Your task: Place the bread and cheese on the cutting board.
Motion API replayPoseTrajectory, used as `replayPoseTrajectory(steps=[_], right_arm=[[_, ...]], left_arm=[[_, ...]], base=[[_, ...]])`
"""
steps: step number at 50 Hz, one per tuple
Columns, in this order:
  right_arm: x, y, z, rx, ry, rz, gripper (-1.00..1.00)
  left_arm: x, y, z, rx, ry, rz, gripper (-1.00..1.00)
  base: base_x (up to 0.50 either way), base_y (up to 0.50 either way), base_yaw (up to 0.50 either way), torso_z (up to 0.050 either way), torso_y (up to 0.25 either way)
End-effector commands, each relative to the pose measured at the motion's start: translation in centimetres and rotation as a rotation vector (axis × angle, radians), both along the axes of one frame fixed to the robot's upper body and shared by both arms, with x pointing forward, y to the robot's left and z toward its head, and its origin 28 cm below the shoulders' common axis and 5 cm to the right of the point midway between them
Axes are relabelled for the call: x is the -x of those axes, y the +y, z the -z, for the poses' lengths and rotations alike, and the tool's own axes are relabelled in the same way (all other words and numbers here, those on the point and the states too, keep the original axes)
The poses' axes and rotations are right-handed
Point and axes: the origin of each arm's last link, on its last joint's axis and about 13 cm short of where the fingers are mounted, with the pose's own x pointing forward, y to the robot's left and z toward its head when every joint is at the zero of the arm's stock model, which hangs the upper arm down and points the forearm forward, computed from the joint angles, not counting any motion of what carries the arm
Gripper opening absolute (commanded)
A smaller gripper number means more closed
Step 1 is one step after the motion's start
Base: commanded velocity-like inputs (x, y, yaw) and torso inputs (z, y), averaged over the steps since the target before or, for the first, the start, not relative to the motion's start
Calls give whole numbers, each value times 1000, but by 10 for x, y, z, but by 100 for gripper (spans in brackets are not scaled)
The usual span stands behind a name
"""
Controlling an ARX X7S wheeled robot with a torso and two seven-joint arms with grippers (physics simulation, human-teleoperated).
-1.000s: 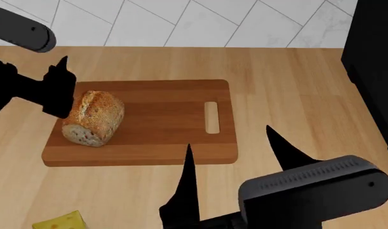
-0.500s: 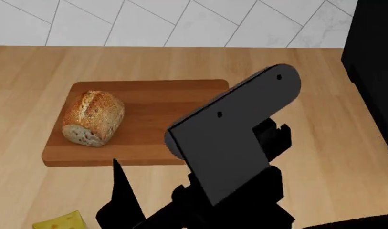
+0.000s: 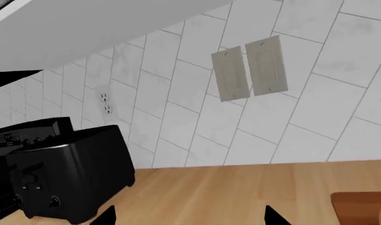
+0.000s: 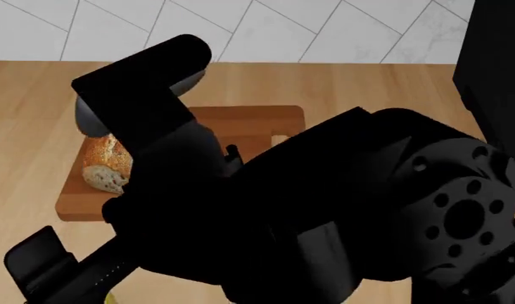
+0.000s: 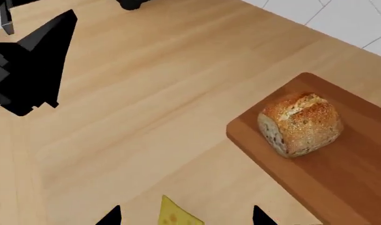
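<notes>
The bread point(image 5: 301, 123) lies on the cutting board point(image 5: 359, 173), near one short end. In the head view only part of the loaf point(image 4: 103, 166) and strips of the board point(image 4: 253, 114) show past my right arm. The cheese point(image 5: 173, 216), a yellow wedge with holes, lies on the counter off the board. My right gripper point(image 5: 185, 217) is open and hovers above the cheese, one fingertip on each side of it, not touching. My left gripper point(image 3: 190, 218) is open and empty, raised and facing the tiled wall. A corner of the board point(image 3: 359, 205) shows in its view.
My right arm point(image 4: 342, 215) fills most of the head view. A black toaster point(image 3: 68, 176) stands on the wooden counter point(image 3: 240, 192) by the wall with outlets point(image 3: 250, 72). A black part of the left arm point(image 5: 31, 65) hangs over the counter beyond the cheese.
My right arm has swung left across the head view, covering the board's handle end and the cheese. My left gripper, beside the bread a second ago, has left the head view.
</notes>
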Motion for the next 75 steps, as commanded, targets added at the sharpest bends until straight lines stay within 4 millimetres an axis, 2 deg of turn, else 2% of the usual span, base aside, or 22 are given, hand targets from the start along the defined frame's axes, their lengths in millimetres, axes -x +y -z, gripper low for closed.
replayPoseTrajectory(steps=[1,5,12,15,23,35,44,56,65,75], right_arm=[[-1,25,-9,-68,206,-90,100],[-2,26,2,-31,185,-56,100],[-6,24,-3,-22,164,-24,100],[-7,22,1,15,122,3,100],[8,15,8,81,66,16,100],[13,16,42,135,136,13,100],[-6,25,62,158,173,12,100],[-5,39,73,185,189,-49,100],[-6,42,79,198,200,-57,100],[-14,45,96,220,218,-61,100]], left_arm=[[5,-1,5,45,-12,30,100],[7,-2,7,42,-11,34,100],[9,-2,11,41,-7,37,100],[8,-2,11,41,-4,37,100],[9,-5,12,41,5,48,100],[21,-9,14,41,5,45,100],[20,-8,12,54,-5,52,100],[22,-7,13,61,-7,53,100],[22,-5,13,65,-10,52,100],[21,-6,13,63,-9,65,100]], base=[[0,0,0,0,0],[0,0,-1,-2,0],[0,0,0,0,0],[0,0,-1,0,0],[0,0,0,0,0],[0,0,0,0,0],[0,0,0,0,0],[0,0,0,0,0],[0,0,0,0,0],[0,0,0,0,0]])
